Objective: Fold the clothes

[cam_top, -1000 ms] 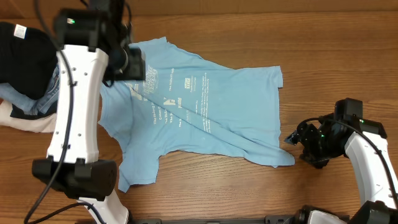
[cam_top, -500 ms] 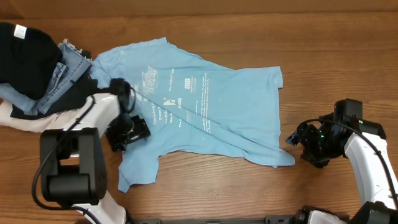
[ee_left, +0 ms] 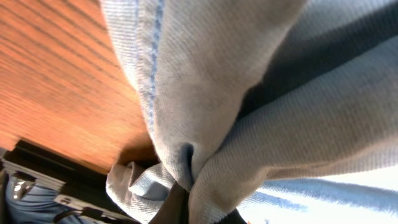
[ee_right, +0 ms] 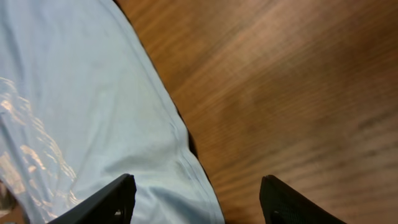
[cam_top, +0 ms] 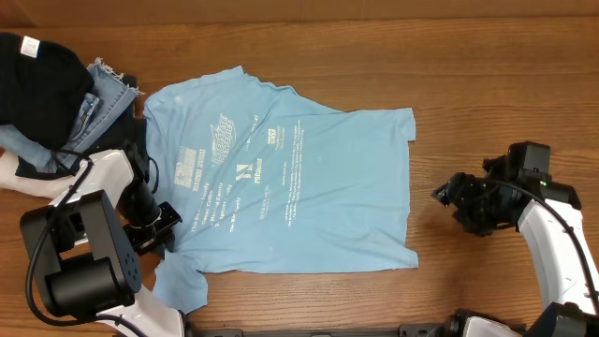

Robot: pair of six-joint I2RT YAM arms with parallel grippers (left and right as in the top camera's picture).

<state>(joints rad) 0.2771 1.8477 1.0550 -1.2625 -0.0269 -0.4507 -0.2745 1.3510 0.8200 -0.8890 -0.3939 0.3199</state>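
Far left: heap of dark clothes and jeans (cam_top: pixel 56 94). We have the left gripper (cam_top: pixel 161 225) clamped on the sky-blue T-shirt (cam_top: pixel 309 187) at its bunched left edge. The shirt is spread mid-table, white print up. Our right gripper (cam_top: pixel 444 195) has its jaws apart, over the bare table (cam_top: pixel 487 94) just right of the hem.

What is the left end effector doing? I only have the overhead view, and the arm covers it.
Observer: In the left wrist view, the left end effector is shut on a bunched fold of the shirt.
Operator: Which part of the shirt?
Observer: I can't tell exactly, but a stitched hem runs down the pinched bunch.
Operator: And the right one, is it holding anything?
Observer: No. In the right wrist view, the right end effector is open. The shirt's edge lies between its fingers, one over cloth and the other over bare table.
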